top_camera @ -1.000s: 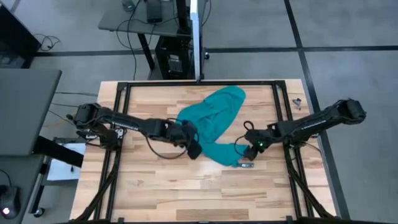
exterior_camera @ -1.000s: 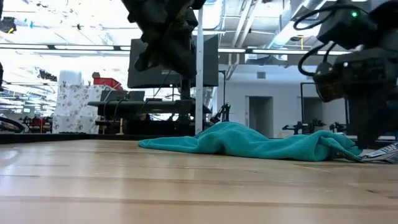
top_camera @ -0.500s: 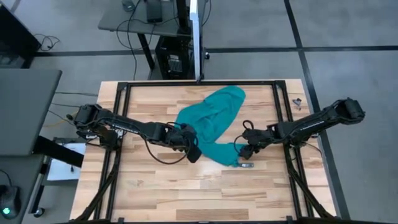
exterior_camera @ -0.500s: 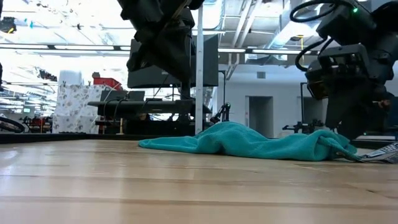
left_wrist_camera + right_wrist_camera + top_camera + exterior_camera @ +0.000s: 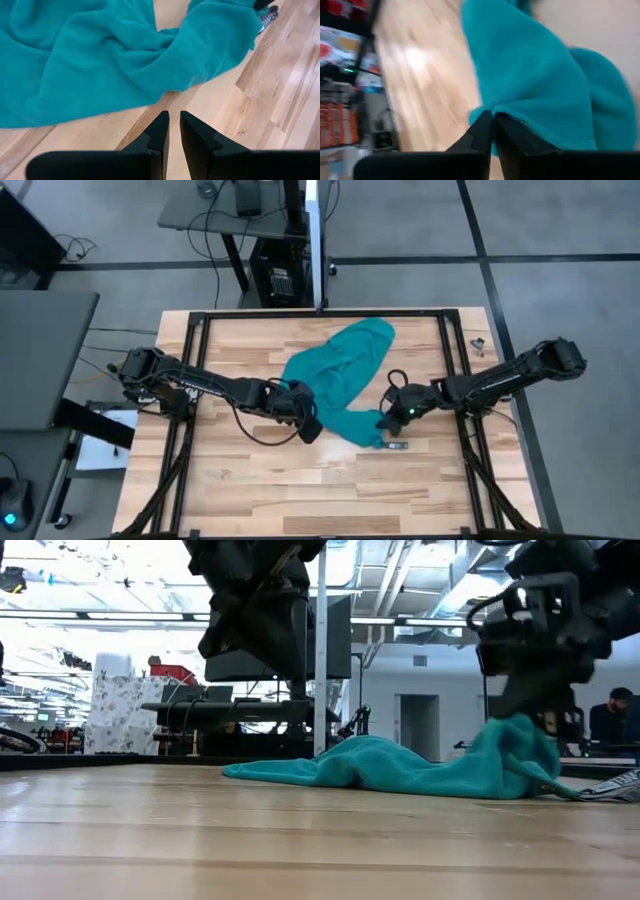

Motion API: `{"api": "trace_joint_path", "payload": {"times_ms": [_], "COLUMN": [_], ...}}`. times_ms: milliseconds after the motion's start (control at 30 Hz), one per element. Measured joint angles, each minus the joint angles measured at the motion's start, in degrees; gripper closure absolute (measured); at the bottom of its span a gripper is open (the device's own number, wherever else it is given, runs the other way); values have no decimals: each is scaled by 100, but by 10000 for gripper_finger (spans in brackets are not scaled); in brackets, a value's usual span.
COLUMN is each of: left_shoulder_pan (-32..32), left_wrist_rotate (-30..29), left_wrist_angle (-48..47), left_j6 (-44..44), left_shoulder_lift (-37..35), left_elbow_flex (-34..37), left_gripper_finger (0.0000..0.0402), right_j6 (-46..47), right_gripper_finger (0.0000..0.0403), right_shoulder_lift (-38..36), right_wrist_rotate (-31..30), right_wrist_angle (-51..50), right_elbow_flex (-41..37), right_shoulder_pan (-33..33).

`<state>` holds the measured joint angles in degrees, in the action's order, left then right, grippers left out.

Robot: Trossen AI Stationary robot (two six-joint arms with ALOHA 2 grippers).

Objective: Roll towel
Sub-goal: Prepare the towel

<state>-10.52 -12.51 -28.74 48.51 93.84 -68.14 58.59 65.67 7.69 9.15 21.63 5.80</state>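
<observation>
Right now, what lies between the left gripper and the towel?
Only bare wooden table. In the left wrist view, the left gripper, jaws nearly shut and empty, points at the towel edge across a strip of wood with nothing on it.

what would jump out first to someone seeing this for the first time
The crumpled teal towel sprawled across the middle of the wooden table grabs the eye first. At its near right corner, the right tool is shut on a pinch of fabric, pulling it up into a peak in the low view. The left tool hangs shut and empty by the towel's left edge.
</observation>
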Motion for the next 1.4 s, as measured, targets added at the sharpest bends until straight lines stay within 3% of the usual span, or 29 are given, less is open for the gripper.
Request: {"api": "trace_joint_path", "payload": {"times_ms": [167,433,700,1100,1400], "left_shoulder_pan": [-109,-174,-164,-141,-156], "left_wrist_rotate": [-17,-22,-228,-131,-128], "left_wrist_angle": [480,1277,1707,2824,2983], "left_j6": [-124,147,-292,-797,-774], "left_shoulder_lift": [0,0,154,1261,2174], "left_elbow_flex": [0,0,-5,-4,-330], "left_gripper_finger": [370,370,369,263,252], "right_j6": [-278,-1234,-1679,-1873,-2062], "right_gripper_finger": [401,402,402,403,403], "right_shoulder_lift": [-210,-387,-383,-376,-376], "right_wrist_rotate": [15,130,159,159,157], "right_wrist_angle": [691,-302,-824,-1350,-1525], "right_elbow_flex": [183,787,1080,1075,1075], "right_shoulder_pan": [-341,-766,-975,-1047,-1083]}}
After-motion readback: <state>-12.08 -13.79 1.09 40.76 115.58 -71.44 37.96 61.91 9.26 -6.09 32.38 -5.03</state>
